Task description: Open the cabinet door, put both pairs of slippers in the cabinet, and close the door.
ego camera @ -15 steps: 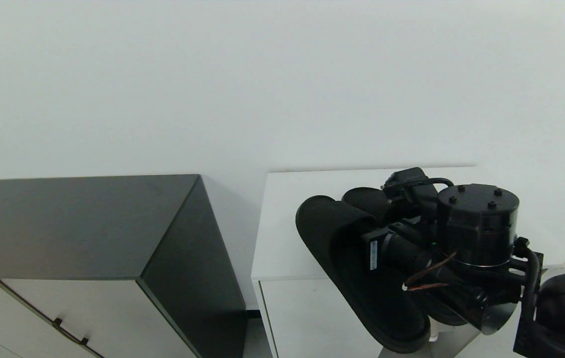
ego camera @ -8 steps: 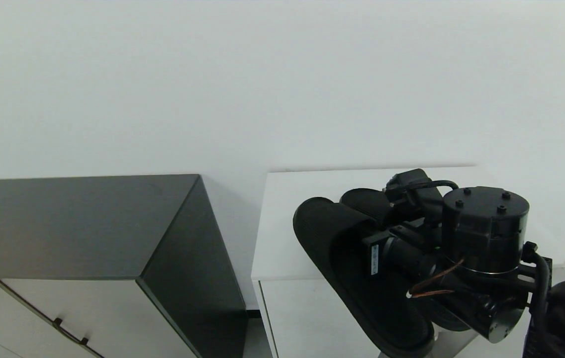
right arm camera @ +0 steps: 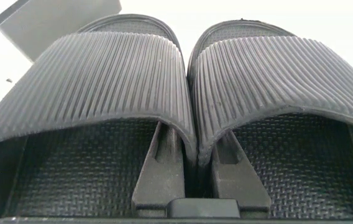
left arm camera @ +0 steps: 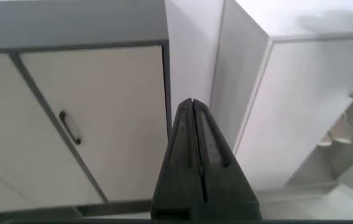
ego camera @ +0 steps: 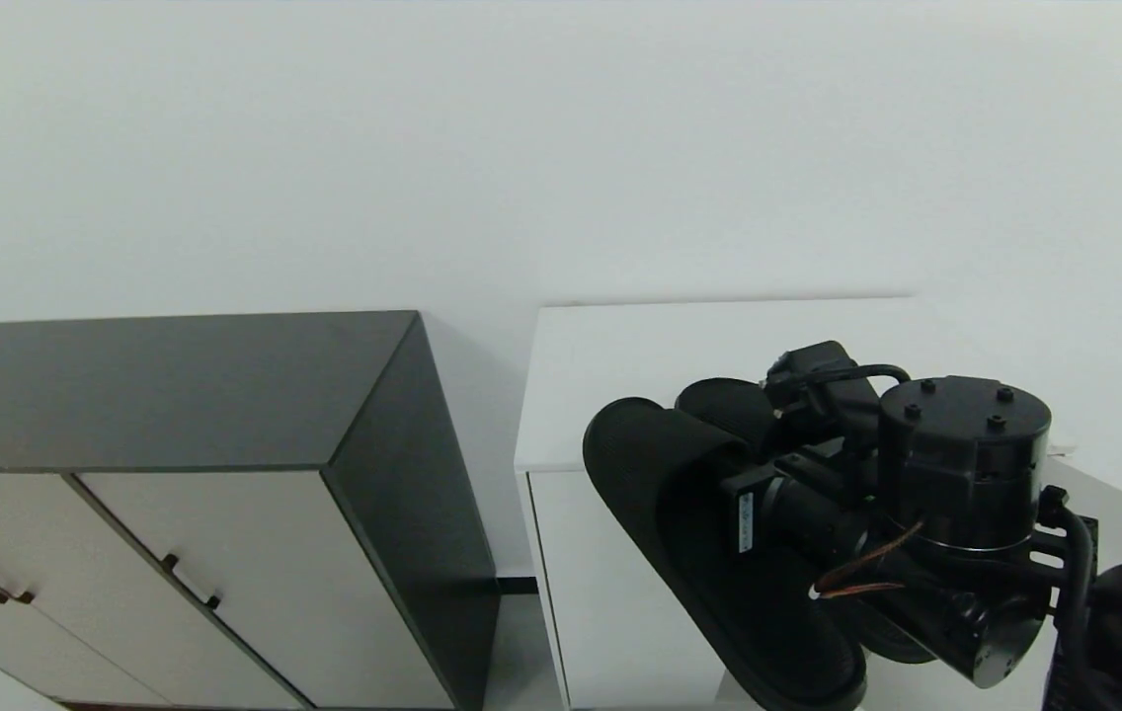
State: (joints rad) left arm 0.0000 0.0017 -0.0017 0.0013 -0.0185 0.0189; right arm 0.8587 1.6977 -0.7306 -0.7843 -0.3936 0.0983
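Black slippers (ego camera: 689,513) are held aloft before the white cabinet (ego camera: 601,553), ribbed straps side by side; the right gripper (right arm camera: 192,158) is clamped on their adjoining strap edges; the left gripper (left arm camera: 192,109) has its fingers together, empty. Carrying seems in hand; next, probably, the free arm must pull the dark-topped cabinet's shut door (ego camera: 225,553) by its handle (ego camera: 191,583).

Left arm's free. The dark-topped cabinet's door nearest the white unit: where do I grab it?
Take its dark bar handle at mid-length, from straight in front, jaws either side. It's a slim upright bar standing off the door beside the centre seam, so the hinges probably lie toward the white unit. Open the shut left gripper first.
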